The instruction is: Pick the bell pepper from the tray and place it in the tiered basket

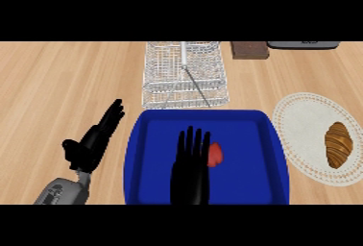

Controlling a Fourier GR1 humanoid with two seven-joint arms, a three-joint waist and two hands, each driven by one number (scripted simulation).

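Right hand (191,166) hangs over the middle of the blue tray (159,120), fingers straight and together, pointing to 12 o'clock, grasping nothing. Just at its 3 o'clock side lies the red pepper (217,154), on the tray floor, partly hidden behind the fingers; whether the fingers touch it cannot be told. The pepper sits a little right of the tray's middle.

Left hand (92,141) rests over the desk (56,81) at the tray's 9 o'clock, outside its left rim, fingers straight and slanting toward 1 o'clock, released and holding nothing; its grey forearm comes in from the lower left.

At the tray's 12 o'clock stands the wire basket (186,77), just beyond the tray's far rim, with a thin rod running down its middle. At the tray's 3 o'clock lies a white plate (301,125) close to the right rim, bearing a croissant (339,144) near its right side. At the basket's 2 o'clock a brown block (249,50) stands on the desk, with a dark object (301,44) just beside it at the far edge.
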